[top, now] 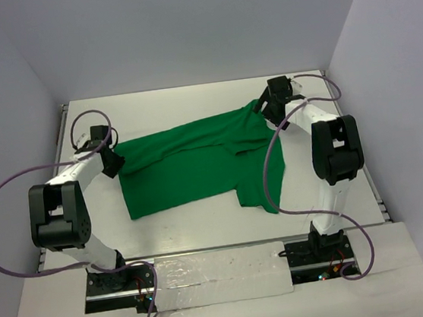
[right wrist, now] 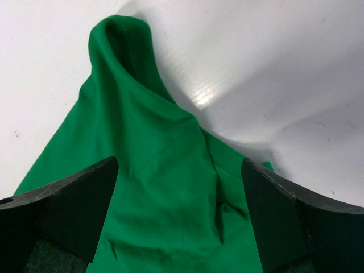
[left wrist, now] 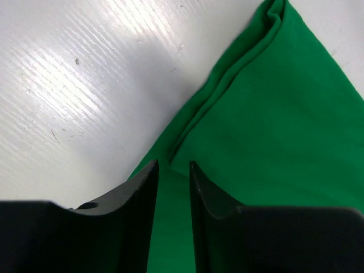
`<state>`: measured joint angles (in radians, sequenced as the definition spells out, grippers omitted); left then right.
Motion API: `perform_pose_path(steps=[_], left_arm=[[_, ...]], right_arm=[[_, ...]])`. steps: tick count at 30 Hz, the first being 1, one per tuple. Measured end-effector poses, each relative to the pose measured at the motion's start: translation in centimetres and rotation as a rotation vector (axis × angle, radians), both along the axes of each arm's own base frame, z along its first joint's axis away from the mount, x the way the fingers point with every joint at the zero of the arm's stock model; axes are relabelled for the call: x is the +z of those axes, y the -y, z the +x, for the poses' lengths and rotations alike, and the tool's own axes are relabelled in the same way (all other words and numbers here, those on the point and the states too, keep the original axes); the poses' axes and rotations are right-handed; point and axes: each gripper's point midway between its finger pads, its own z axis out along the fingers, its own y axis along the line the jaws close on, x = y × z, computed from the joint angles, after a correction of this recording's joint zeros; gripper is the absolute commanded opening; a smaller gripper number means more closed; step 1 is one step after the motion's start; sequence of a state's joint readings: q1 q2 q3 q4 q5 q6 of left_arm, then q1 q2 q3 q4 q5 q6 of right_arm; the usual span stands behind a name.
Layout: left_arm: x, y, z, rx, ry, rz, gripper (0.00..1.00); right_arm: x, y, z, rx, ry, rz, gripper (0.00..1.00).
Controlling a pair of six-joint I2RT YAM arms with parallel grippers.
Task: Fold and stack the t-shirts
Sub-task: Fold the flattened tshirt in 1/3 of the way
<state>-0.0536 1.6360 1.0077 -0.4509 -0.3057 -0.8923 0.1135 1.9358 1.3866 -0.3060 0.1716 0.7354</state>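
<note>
Top external: left hand (top: pixel 111 163) at t-shirt (top: pixel 189 165) edge.

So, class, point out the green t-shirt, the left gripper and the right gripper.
t-shirt (top: pixel 190 168): top view, middle of its body.
left gripper (left wrist: pixel 173 165): left wrist view, gap between its fingertips.
right gripper (right wrist: pixel 179 165): right wrist view, midway between its fingertips.

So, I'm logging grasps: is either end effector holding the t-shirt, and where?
Right end effector: nothing, jaws wide above the t-shirt. Left end effector: jaws narrowly parted at its left corner; a pinch cannot be told.
</note>
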Motion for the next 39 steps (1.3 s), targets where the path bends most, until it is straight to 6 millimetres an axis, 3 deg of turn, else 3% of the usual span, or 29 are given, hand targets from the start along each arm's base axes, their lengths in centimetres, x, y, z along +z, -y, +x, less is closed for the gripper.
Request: perform_pose_path(steps=[1,3,9,13,16,20,22,26,30,34,37,39], left_arm=[[0.0,-0.1,0.0,0.008,0.000,0.001,0.58],[0.2,-0.2,-0.1,0.020,0.004,0.003,0.65],[3.7,-0.4,0.3,0.026,0.093,0.007,0.63],[5.9,0.5,2.6,-0.007,0.166,-0.019,0.58],[5.4,1.7,4.6,-0.050,0.152,-0.040,0.57],[3.0,3.8,6.5,-0.127,0.105,-0.077,0.56],[1.7,4.4,6.3,-0.151,0.071,-0.094,0.56],[-0.2,5.1,6.0,-0.180,0.021,-0.117,0.56],[-2.0,5.3,5.8,-0.188,-0.017,-0.127,0.55],[-2.6,5.2,6.3,-0.184,-0.024,-0.121,0.54],[-2.6,5.2,6.4,-0.182,-0.024,-0.119,0.54],[-2.6,5.2,6.4,-0.182,-0.023,-0.119,0.53]], right_arm=[[0.1,0.0,-0.1,0.001,0.000,0.000,0.96],[0.3,0.0,-0.2,0.003,0.005,-0.001,0.96],[1.8,-0.3,-0.8,0.032,0.033,0.012,0.96],[2.4,-1.6,-0.7,0.079,0.046,0.064,0.91],[1.9,-2.2,-0.9,0.099,0.034,0.086,0.87],[1.0,-2.1,-1.4,0.108,0.007,0.082,0.63],[0.4,-2.0,-1.6,0.114,-0.011,0.068,0.65],[-0.4,-1.8,-2.3,0.125,-0.027,0.054,0.77],[-1.8,-1.3,-5.3,0.121,-0.065,0.044,0.80],[-0.2,-0.9,-7.8,0.115,-0.027,0.042,0.72],[2.5,-1.6,-8.1,0.132,0.058,0.065,0.64],[3.6,-3.1,-8.1,0.156,0.097,0.081,0.59]])
